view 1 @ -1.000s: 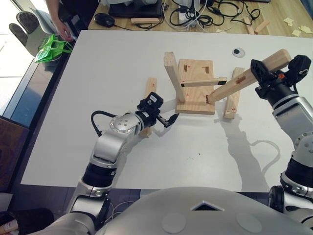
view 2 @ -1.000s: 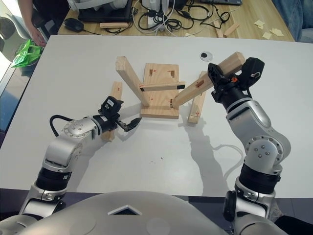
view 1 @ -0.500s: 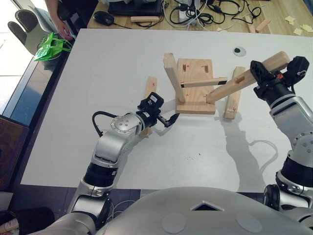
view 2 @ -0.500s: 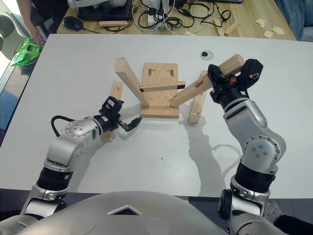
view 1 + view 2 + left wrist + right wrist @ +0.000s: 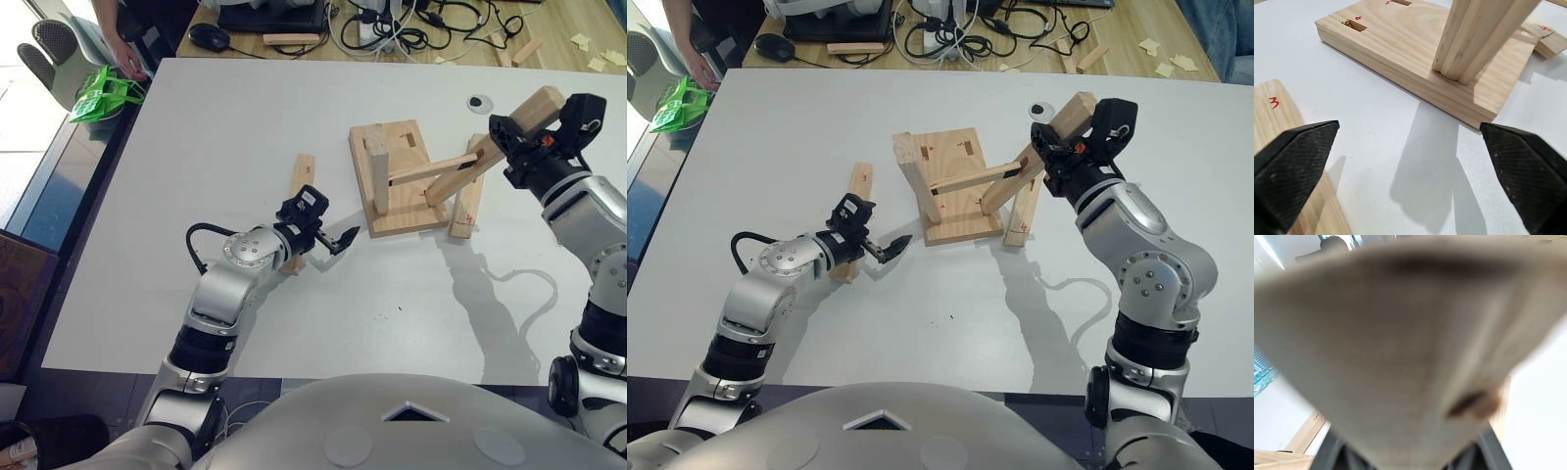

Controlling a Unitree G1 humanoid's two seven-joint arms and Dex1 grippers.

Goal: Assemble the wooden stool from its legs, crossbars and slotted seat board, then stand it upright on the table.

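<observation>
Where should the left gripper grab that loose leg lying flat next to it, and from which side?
Take the loose leg at its bare far half, straight down from above, jaws across its narrow width. It lies flat on the table, leaving its top and long sides free; the open left gripper is beside its near end.

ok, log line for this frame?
left end effector: open, near seat board corner | right end effector: shut on tilted leg | upright leg: standing on seat board | crossbar: between legs
</observation>
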